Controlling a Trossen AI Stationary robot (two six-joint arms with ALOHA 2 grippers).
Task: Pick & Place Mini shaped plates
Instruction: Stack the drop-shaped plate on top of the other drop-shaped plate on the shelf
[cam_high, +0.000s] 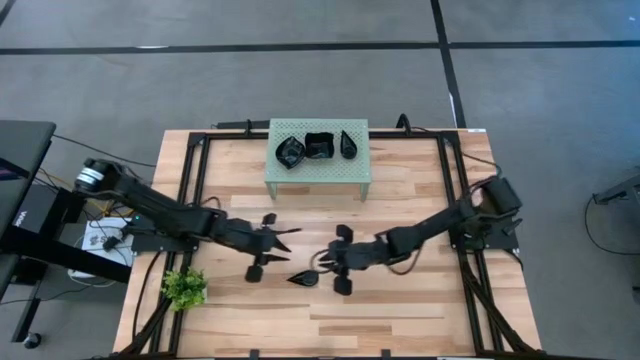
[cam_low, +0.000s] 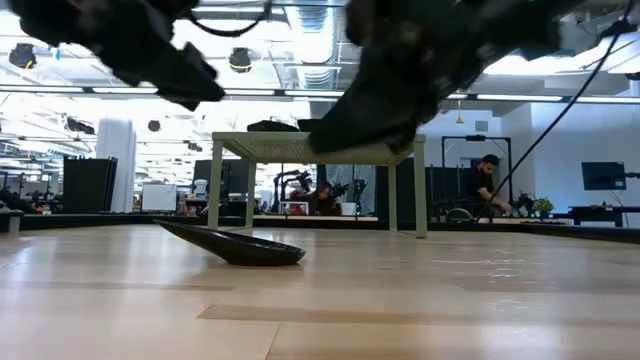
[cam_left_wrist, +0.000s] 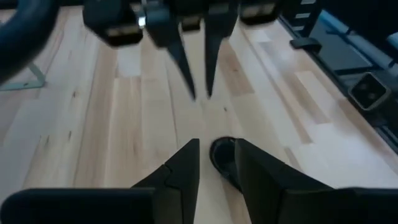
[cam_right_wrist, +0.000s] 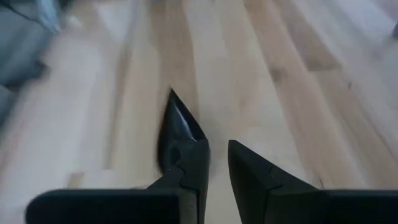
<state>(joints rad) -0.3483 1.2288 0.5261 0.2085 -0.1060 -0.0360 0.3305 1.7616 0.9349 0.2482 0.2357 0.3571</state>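
One black teardrop plate (cam_high: 303, 278) lies on the table, resting on its underside with the pointed tip raised (cam_low: 240, 247). My right gripper (cam_high: 322, 262) hovers just above and to the right of it, with a narrow gap between its fingers. In the right wrist view the plate (cam_right_wrist: 177, 127) lies beside one finger, outside that gap (cam_right_wrist: 216, 144). My left gripper (cam_high: 290, 242) is mostly shut and hovers just left of the right one, with the plate (cam_left_wrist: 221, 158) showing past its fingers (cam_left_wrist: 216, 143). Three more black plates (cam_high: 319, 146) sit on top of the mint-green rack (cam_high: 318, 175).
The mint-green rack stands at the table's far middle on four legs (cam_low: 315, 150). A small green plant (cam_high: 184, 288) sits near the near left corner. Black frame rails (cam_high: 190, 180) run along the table's left and right sides. Bare wood lies near the near edge.
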